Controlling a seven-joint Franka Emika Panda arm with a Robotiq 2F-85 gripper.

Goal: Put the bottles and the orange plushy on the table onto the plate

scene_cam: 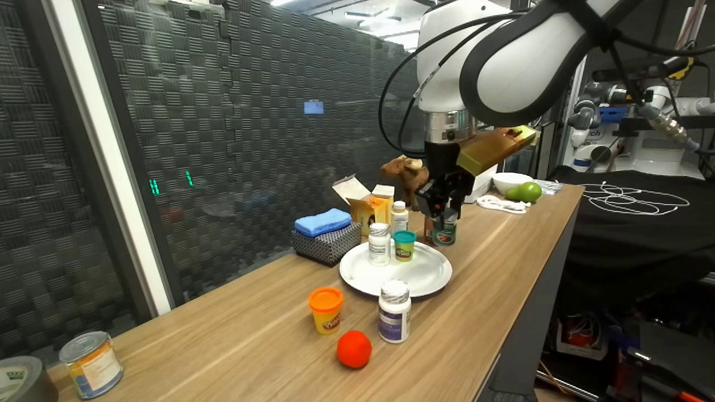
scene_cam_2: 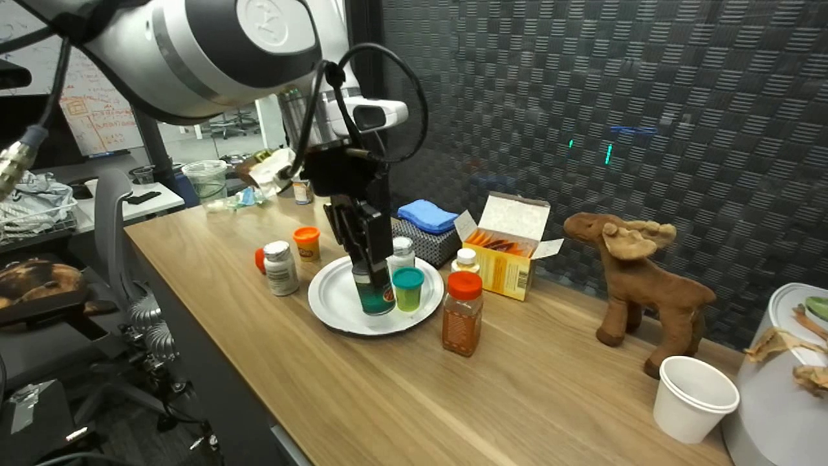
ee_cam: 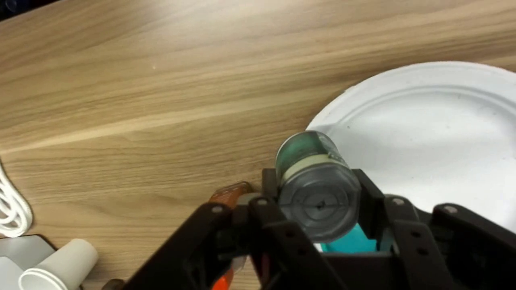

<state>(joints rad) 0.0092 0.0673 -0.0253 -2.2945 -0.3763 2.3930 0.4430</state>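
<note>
My gripper [ee_cam: 317, 189] is shut on a green jar with a grey cap [ee_cam: 308, 151]. In an exterior view the jar [scene_cam_2: 376, 299] hangs tilted, seemingly raised near the edge of the white plate [scene_cam_2: 333, 307]. A white bottle [scene_cam: 380, 245] and a teal-lidded tub [scene_cam: 404, 249] stand on the plate. A purple-labelled white bottle [scene_cam: 394, 321], an orange-lidded tub [scene_cam: 325, 312] and a red-orange ball [scene_cam: 354, 349] are on the table beside it. A red-capped spice bottle [scene_cam_2: 462, 323] and a white-capped bottle [scene_cam_2: 466, 261] stand on its other sides. Whether the ball is the plushy, I cannot tell.
An open yellow box [scene_cam_2: 498, 262], a blue cloth [scene_cam: 323, 221] on a dark patterned box [scene_cam: 329, 245] and a brown moose toy [scene_cam_2: 647, 285] stand along the wall. White paper cups [scene_cam_2: 692, 401] stand near the moose. A can [scene_cam: 92, 365] sits at the table's far end.
</note>
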